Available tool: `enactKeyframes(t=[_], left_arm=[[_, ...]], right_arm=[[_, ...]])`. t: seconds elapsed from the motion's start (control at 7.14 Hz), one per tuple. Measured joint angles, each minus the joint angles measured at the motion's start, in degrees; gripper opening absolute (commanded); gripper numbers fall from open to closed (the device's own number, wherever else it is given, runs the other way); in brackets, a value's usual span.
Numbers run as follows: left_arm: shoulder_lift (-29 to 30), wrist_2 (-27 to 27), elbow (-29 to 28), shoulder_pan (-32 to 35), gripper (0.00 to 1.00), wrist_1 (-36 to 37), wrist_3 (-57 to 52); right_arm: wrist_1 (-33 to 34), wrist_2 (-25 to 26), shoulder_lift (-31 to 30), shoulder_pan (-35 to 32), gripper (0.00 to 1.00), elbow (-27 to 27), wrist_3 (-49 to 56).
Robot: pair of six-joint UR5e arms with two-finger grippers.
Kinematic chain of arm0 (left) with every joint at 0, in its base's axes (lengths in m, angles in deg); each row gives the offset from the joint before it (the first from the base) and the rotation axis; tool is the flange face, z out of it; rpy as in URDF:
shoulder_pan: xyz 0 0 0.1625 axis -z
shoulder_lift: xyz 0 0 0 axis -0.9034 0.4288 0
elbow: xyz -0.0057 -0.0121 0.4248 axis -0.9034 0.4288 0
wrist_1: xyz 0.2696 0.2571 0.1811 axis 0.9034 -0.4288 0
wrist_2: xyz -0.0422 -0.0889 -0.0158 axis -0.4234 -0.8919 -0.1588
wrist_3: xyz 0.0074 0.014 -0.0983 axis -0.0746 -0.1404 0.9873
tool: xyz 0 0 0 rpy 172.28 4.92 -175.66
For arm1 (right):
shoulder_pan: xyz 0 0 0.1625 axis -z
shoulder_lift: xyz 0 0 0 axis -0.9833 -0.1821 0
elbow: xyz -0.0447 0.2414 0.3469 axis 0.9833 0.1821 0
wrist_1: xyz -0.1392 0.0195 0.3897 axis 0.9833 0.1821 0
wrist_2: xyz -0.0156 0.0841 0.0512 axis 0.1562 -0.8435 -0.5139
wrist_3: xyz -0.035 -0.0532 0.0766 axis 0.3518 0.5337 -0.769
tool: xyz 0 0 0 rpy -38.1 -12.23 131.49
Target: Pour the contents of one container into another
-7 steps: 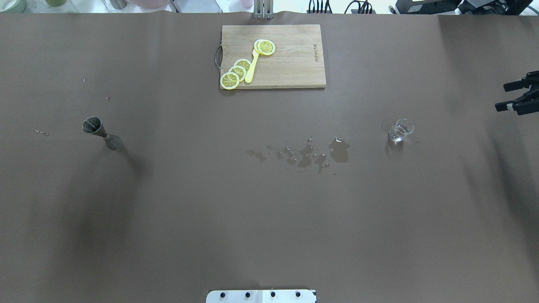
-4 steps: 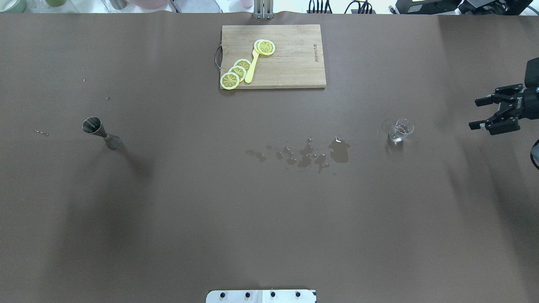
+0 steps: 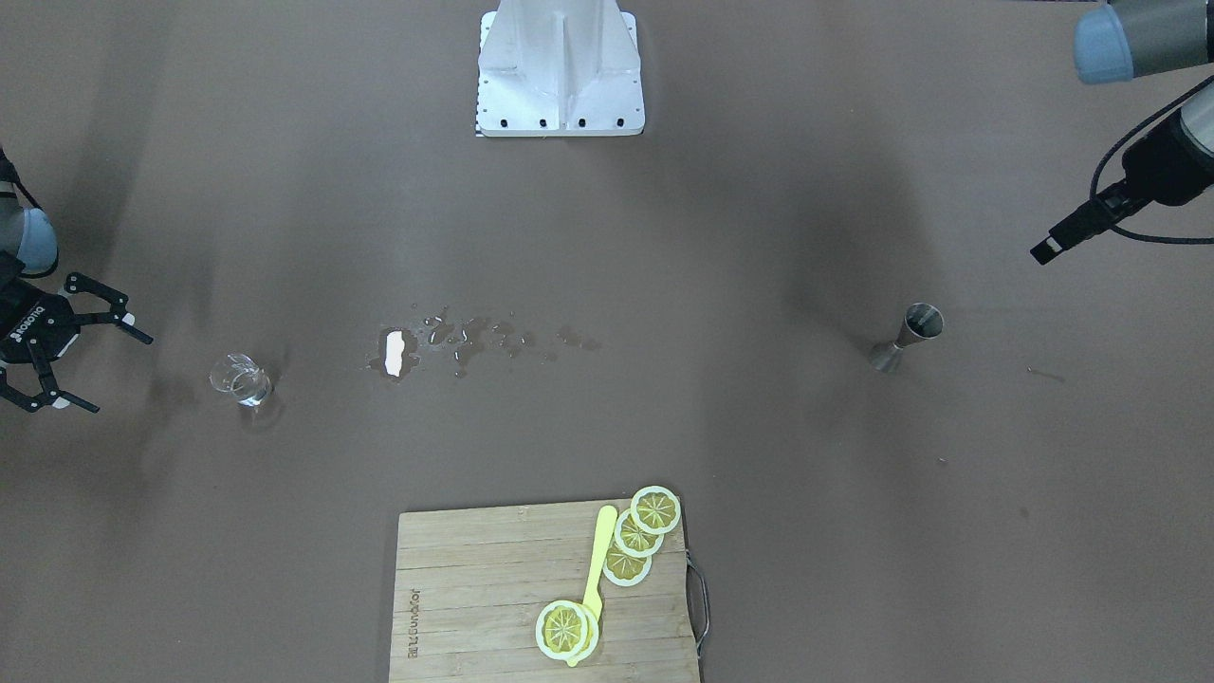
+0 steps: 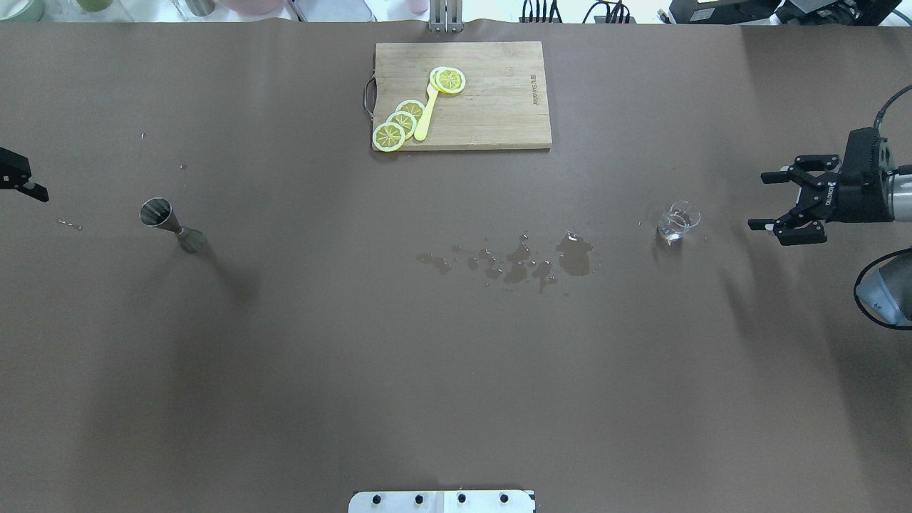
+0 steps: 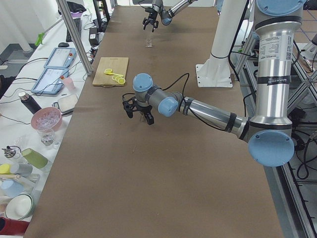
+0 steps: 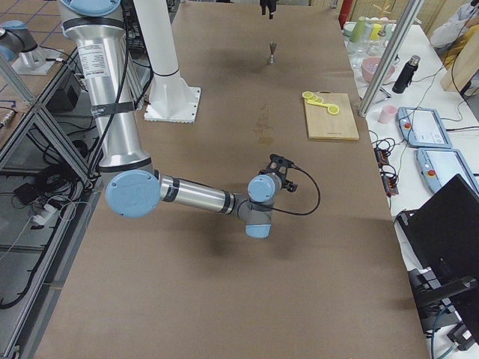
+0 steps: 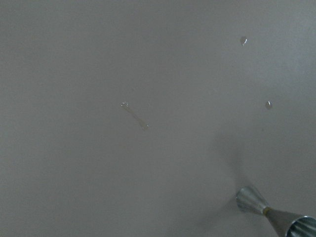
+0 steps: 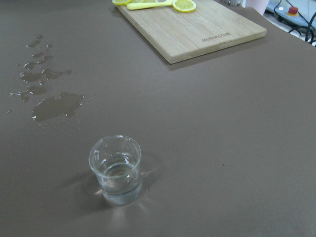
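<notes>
Right gripper is spread wide and empty, near the glass on its outer side, fingers aimed at it, not touching. The glass stands upright on the table holding a little clear liquid, beside a wet spill on the robot's right half. Left gripper looks spread and empty too, near the upright metal jigger, which is well apart from the glass.

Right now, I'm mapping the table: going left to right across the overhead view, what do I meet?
In order: left end effector, metal jigger, spilled liquid, small glass, right end effector. Omitted: cutting board, overlapping the spilled liquid.
</notes>
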Motion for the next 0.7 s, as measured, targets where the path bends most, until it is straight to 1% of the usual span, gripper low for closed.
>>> enactKeyframes(t=[0.14,0.28,0.56,0.7], left_arm=[[0.6,0.4,0.5,-2.7,0.99,0.0,1.7],[1.6,1.1,0.7,-5.1,0.99,0.0,3.1],[2.8,2.0,1.8,-7.2,0.99,0.1,5.3],[2.9,2.2,2.6,-7.4,0.99,0.0,5.7]], right_arm=[[-2.0,1.3,0.3,1.5,1.0,0.0,0.0],[-2.9,0.7,0.8,2.4,1.0,0.0,-0.2],[-3.3,-3.6,1.6,1.6,1.0,0.0,-0.6],[-3.4,-4.9,1.7,1.0,1.0,0.2,-0.6]])
